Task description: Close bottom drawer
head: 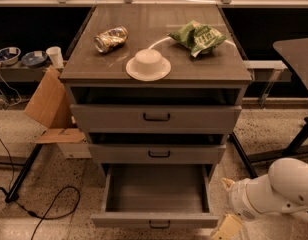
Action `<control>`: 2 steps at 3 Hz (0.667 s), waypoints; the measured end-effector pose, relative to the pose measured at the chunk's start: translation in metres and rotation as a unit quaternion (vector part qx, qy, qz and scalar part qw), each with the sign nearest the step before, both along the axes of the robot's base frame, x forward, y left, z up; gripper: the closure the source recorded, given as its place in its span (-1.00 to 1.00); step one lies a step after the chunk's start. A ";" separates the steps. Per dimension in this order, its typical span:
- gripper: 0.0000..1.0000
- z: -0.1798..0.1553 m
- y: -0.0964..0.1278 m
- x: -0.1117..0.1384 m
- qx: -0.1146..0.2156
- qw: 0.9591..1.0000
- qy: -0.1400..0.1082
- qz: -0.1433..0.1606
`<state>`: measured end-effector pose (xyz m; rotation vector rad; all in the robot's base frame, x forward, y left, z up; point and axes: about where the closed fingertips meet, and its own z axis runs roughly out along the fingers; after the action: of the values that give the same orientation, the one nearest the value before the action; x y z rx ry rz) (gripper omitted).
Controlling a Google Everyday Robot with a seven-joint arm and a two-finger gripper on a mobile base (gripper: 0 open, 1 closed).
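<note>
The bottom drawer [156,219] is pulled well out of the grey cabinet. Its plain grey box interior [156,189] is empty, and its small dark loop handle [159,225] sits on the low front panel at the bottom edge of the view. The middle drawer [157,154] and top drawer [156,117] are nearly closed. My gripper [225,229] hangs at the end of the white arm [271,189], low at the bottom right, just right of the bottom drawer's front corner. Only its cream upper part shows; the fingertips are cut off by the frame.
On the cabinet top lie a crushed can [111,38], an upturned white bowl on a plate [148,64] and a green chip bag [196,35]. A cardboard box [51,109] and black cables [41,204] are on the floor at the left. A dark table leg [299,139] stands at the right.
</note>
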<state>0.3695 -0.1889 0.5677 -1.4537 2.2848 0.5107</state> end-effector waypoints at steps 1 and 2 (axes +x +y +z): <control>-1.00 0.000 0.000 0.000 0.000 1.000 0.000 0.000; -1.00 -0.020 0.013 -0.007 0.024 1.000 0.010 -0.008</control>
<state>0.3628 -0.1754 0.5476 -1.4136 2.2810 0.5742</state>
